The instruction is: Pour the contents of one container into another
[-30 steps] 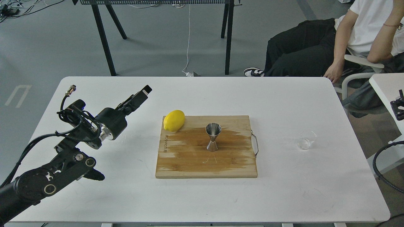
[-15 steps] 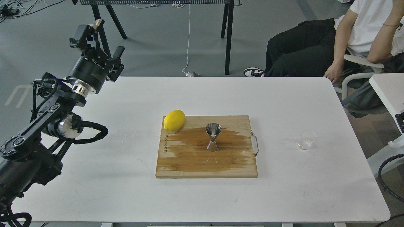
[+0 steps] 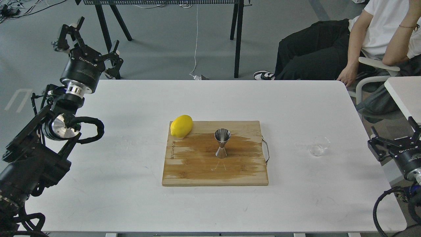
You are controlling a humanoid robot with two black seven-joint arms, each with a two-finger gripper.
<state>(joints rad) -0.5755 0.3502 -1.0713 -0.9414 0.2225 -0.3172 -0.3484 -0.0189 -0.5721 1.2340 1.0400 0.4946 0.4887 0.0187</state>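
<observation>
The small clear glass cup (image 3: 319, 145) stands on the white table (image 3: 131, 197), right of the cutting board. Upright at the board's middle is the steel hourglass jigger (image 3: 222, 143), on a dark wet patch. My left gripper (image 3: 89, 44) is raised over the table's far left corner, far from both containers; it is open, fingers spread wide, holding nothing. My right gripper (image 3: 394, 138) is at the table's right edge, a short way right of the glass cup, and it is also open and holds nothing.
A wooden cutting board (image 3: 184, 171) with a metal handle lies mid-table, and a yellow lemon (image 3: 181, 125) rests on its far left corner. A seated person (image 3: 371, 36) is beyond the far right corner. Another white table (image 3: 403, 90) stands to the right.
My left arm swung from low over the table's left side up to the far left corner, and its fingers have spread. My right gripper came into view at the right edge.
</observation>
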